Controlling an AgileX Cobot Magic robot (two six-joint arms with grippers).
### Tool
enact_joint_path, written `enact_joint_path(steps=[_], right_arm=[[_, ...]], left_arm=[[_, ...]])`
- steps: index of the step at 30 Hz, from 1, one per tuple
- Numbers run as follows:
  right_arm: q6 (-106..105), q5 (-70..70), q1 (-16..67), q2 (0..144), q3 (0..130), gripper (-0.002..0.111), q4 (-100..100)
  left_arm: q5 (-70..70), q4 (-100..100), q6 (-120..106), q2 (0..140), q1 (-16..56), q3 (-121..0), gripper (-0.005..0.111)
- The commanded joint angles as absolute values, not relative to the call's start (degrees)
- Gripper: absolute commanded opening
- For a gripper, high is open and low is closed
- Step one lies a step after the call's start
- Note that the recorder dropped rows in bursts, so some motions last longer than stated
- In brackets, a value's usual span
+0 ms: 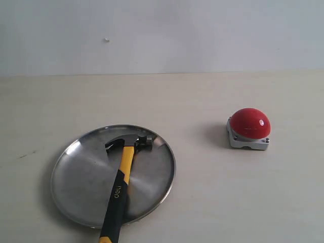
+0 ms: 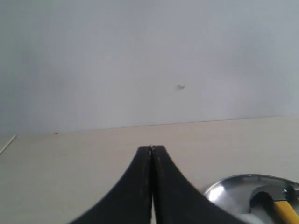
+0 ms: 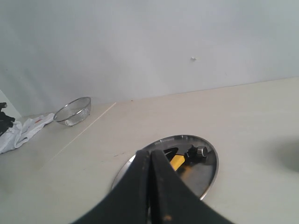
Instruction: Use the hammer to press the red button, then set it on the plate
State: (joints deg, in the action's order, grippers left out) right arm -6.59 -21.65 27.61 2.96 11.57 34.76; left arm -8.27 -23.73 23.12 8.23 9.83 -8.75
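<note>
Left jaws and right jaws are each pressed together, empty. Ahead of them the hammer [image 1: 123, 169] lies on the plate [image 1: 81, 177], head toward the far rim, handle overhanging the near rim. The left arm seems nearer. The red button [image 1: 249, 123] stands well apart, rightward on the tabletop [image 1: 212, 202].

Both grippers closed, holding nothing.

The left gripper [image 2: 151, 150] has its two dark fingers pressed flat together, with only a thin seam running between them up to the tips. The right gripper [image 3: 150, 153] looks the same: black fingers meet along a fine line, tips touching, nothing caught between them. Each pair flares wide toward the wrist and narrows to a blunt point at the front.
</note>
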Motion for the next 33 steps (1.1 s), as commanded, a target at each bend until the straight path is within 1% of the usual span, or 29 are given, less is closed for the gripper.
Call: enact_joint_path(steps=[1,5,12,29,31,33], right_arm=[[-6.69,-21.21,27.64,2.71,11.36,0.000,34.64],[-6.69,-21.21,27.64,2.71,11.36,0.000,34.64],[-6.69,-21.21,27.64,2.71,11.36,0.000,34.64],[-6.69,-21.21,27.64,2.71,11.36,0.000,34.64],[-6.69,-21.21,27.64,2.71,11.36,0.000,34.64],[-6.69,-21.21,27.64,2.71,11.36,0.000,34.64]], left_arm=[[-12.97,-23.10,22.87,4.04,3.62,-7.25,0.000],[-18.19,-23.01,23.75,1.66,-0.04,-7.22,0.000],[-18.26,-22.87,24.53,0.00,-2.39,-7.22,0.000],[-18.26,-22.87,24.19,0.00,-2.35,-7.22,0.000],[-18.37,-19.92,22.02,0.00,-2.35,-7.22,0.000],[-18.37,-14.26,14.95,0.00,-2.35,-7.22,0.000]])
